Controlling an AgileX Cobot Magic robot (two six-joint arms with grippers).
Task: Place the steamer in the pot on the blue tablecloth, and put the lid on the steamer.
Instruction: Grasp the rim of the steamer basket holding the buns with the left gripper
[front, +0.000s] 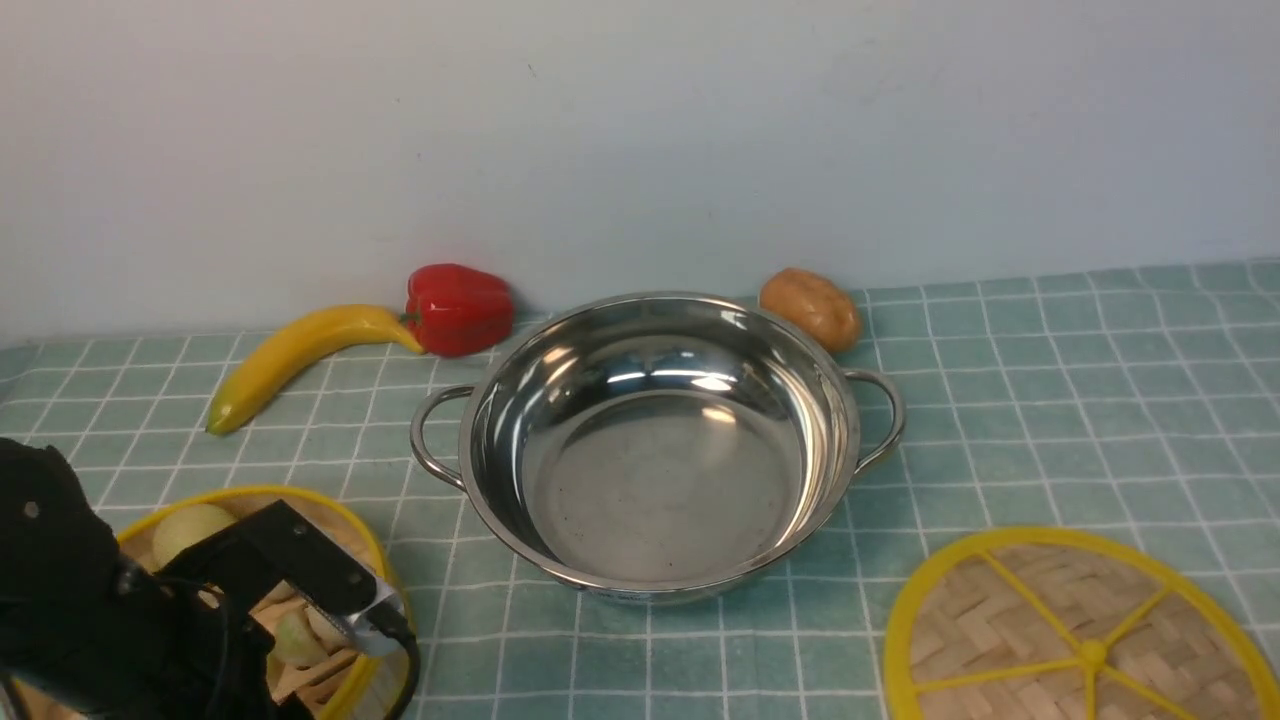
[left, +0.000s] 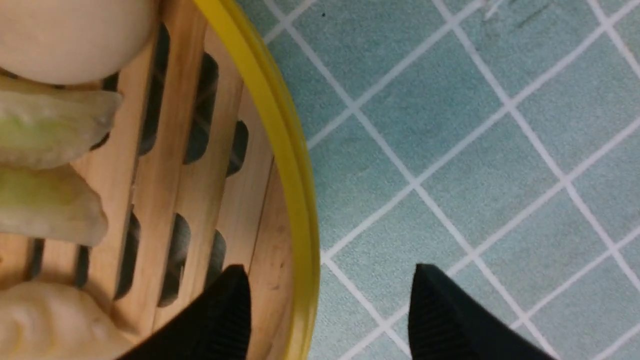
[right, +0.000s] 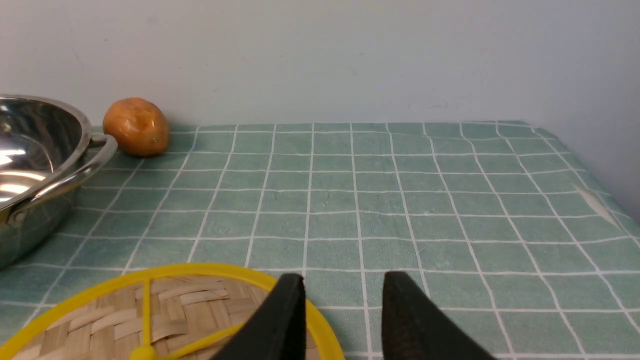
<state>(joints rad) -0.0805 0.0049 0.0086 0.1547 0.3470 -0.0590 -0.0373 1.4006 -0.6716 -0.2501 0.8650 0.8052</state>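
The steamer (front: 340, 528), a bamboo basket with a yellow rim, sits on the blue tablecloth (front: 1050, 400) at the near left, partly behind my left arm. In the left wrist view its slatted floor (left: 200, 165) holds a white bun (left: 65, 35) and greenish dumplings (left: 45, 125). My left gripper (left: 330, 270) (front: 365, 625) is open and straddles the rim, one finger inside, one outside. The empty steel pot (front: 650, 470) stands mid-table. The woven lid (front: 1080, 640) (right: 165, 310) lies flat at the near right. My right gripper (right: 344, 275) is open over its edge, holding nothing.
A banana (front: 300, 355) and a red pepper (front: 458, 308) lie behind the pot to its left, and a potato (front: 810, 308) (right: 135, 126) sits behind it to the right. A pale wall closes the back. The pot's handle (right: 75, 172) shows in the right wrist view.
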